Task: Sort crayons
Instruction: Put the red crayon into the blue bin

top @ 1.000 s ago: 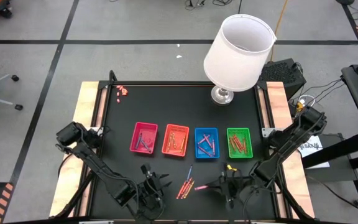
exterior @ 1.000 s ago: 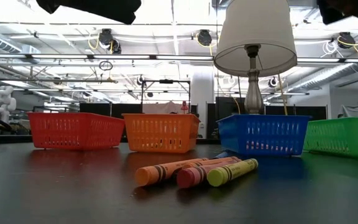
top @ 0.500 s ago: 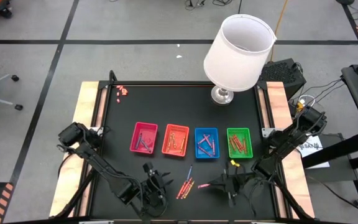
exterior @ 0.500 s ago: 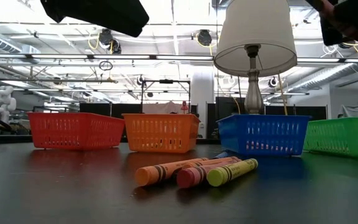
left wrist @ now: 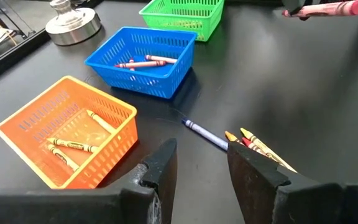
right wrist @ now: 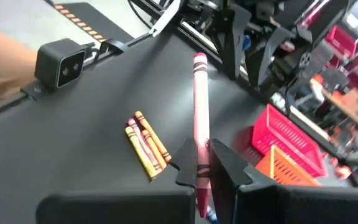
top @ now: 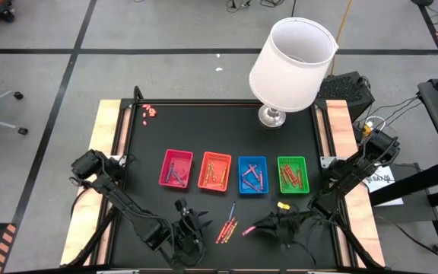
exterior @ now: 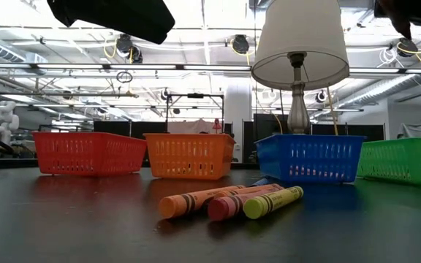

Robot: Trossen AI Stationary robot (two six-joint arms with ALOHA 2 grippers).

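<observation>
A pink crayon [right wrist: 199, 118] is clamped lengthwise in the right hand [top: 268, 224] above the near desk [top: 204, 129], the red tray [top: 176, 168] lying far-left, while the left hand [left wrist: 201, 165] hangs parted near loose crayons [top: 227, 227].

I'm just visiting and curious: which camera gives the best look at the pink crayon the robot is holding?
The right wrist view: the pink crayon stands full length, pinched in the right gripper. The left wrist view catches it far off at the edge. The high view shows a tiny pink sliver. The low view misses it.
</observation>
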